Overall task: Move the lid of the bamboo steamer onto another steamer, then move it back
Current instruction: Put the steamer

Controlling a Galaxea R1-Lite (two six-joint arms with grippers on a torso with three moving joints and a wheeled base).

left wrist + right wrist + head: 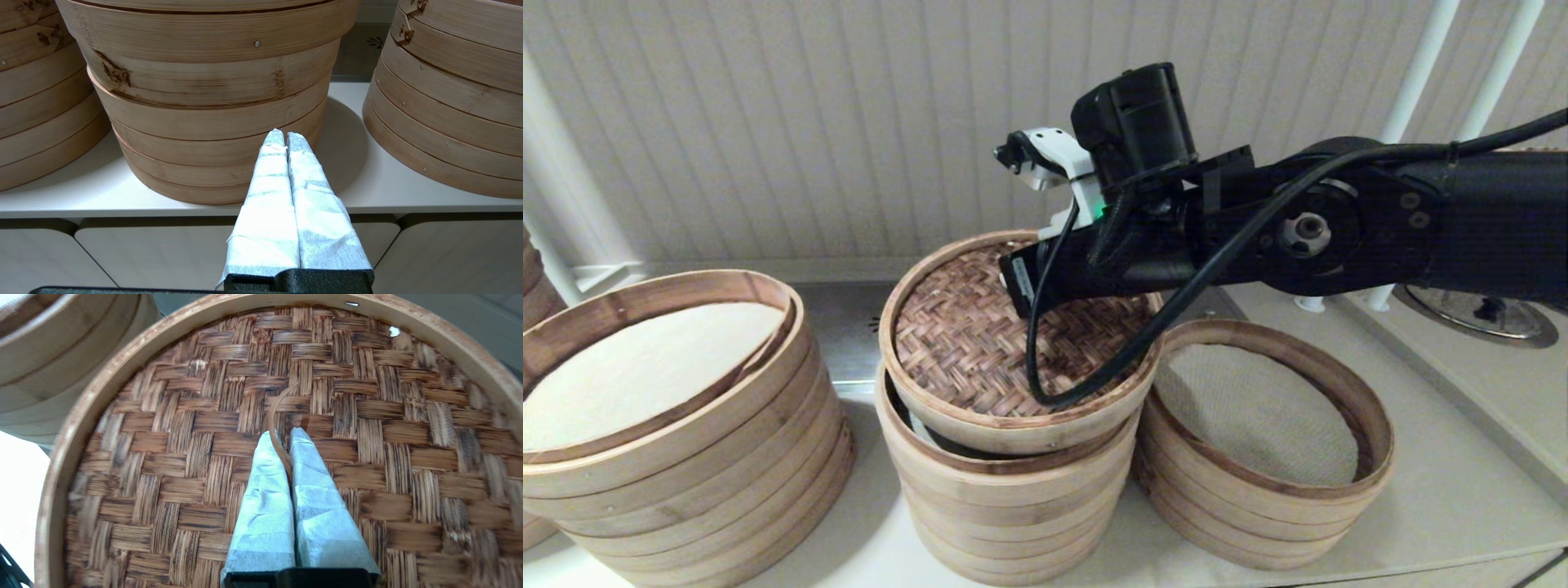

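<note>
Clenching right jaws [282, 435] on the thin loop handle at the centre of the lid [980, 343], holding it tilted just above the middle stack [1005, 498]. Needing only a lowering onto that stack, which is sitting just below. Resting left jaws [284, 136] pressed together, low before the desk [171, 198].

Steamer count on the counter [1437, 490]

Four bamboo steamer stacks [678, 457] [1005, 506] [1258, 490], one woven steamer lid [980, 343], two robot arms' fingers [265, 486] [269, 179].
</note>
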